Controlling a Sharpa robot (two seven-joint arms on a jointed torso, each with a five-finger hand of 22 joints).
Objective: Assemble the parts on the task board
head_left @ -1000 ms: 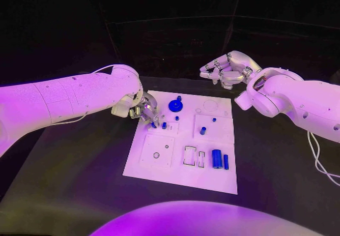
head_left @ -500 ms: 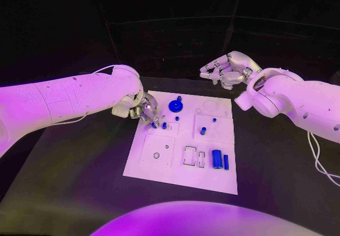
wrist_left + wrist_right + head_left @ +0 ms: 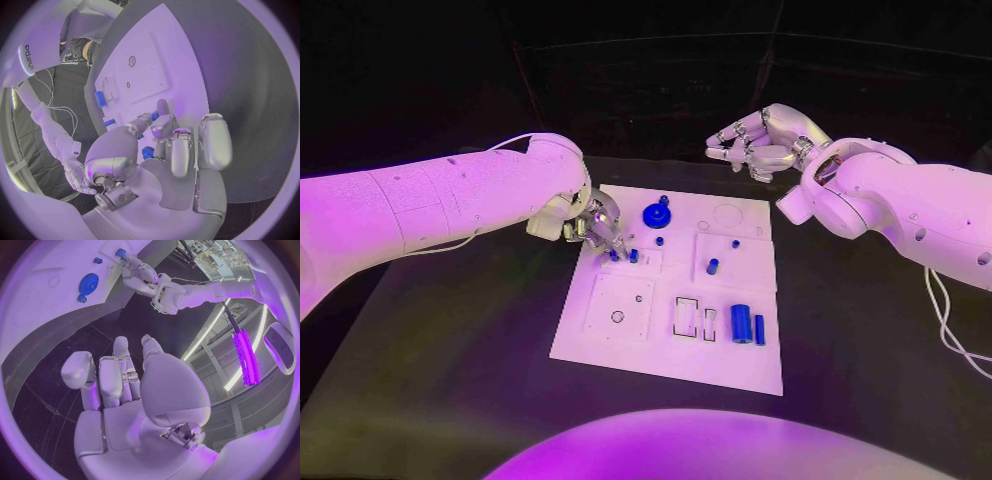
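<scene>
Apparently the left hand is working a small blue peg at the task board's far-left part, fingertips closing around it. Seating it straight is coming next. The right hand is hovering, fingers curled, holding nothing.

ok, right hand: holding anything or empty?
Empty. The right hand hangs off the far edge of the board, fingers curled loosely; the right wrist view shows nothing in its palm.
</scene>
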